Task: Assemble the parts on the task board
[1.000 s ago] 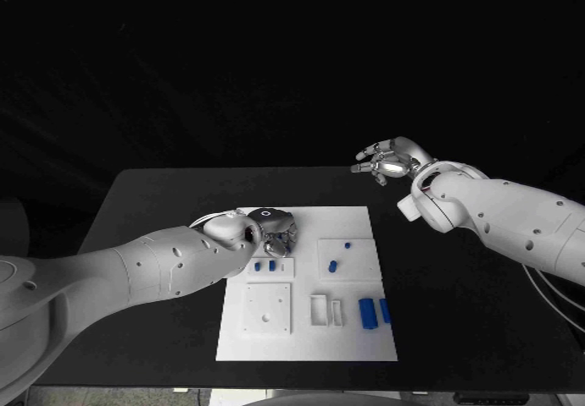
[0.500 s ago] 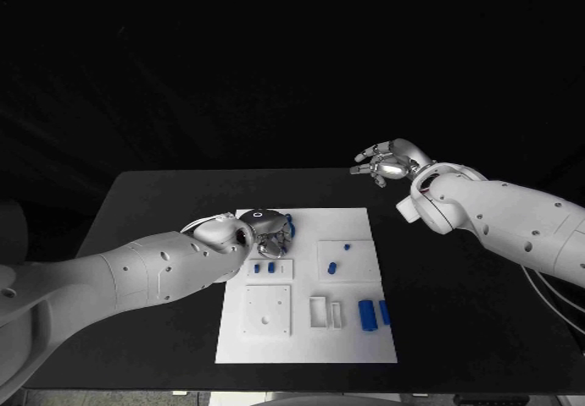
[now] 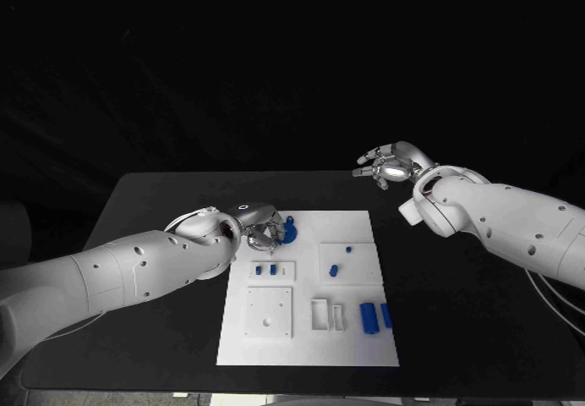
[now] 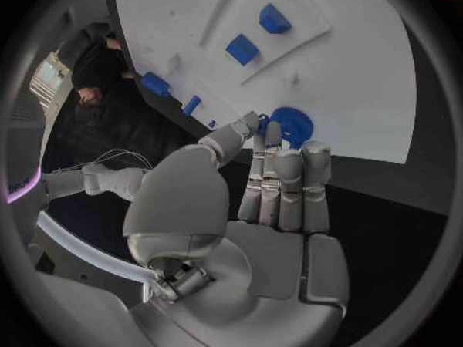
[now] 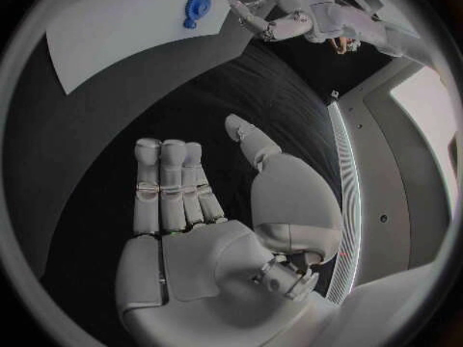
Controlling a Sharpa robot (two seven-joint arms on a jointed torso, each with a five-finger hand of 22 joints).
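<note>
Black surface [image 3: 159,211]: our left hand [image 3: 259,230] pinched a small blue part beside the gear [image 3: 287,231], right hand [image 3: 388,163] idle, spread, clear of the board [image 3: 353,338].

White task board with blue parts on a black table

The task board [image 3: 353,342] lies flat, a white rectangular plate with raised square plates and slots. A round blue ridged disc [image 3: 287,230] sits near its far left corner, just beside the left hand [image 3: 250,227]. Two small blue pegs [image 3: 265,270] stand in one plate, two more [image 3: 340,260] in the next. Two longer blue bars [image 3: 375,315] lie side by side near the right edge.
</note>
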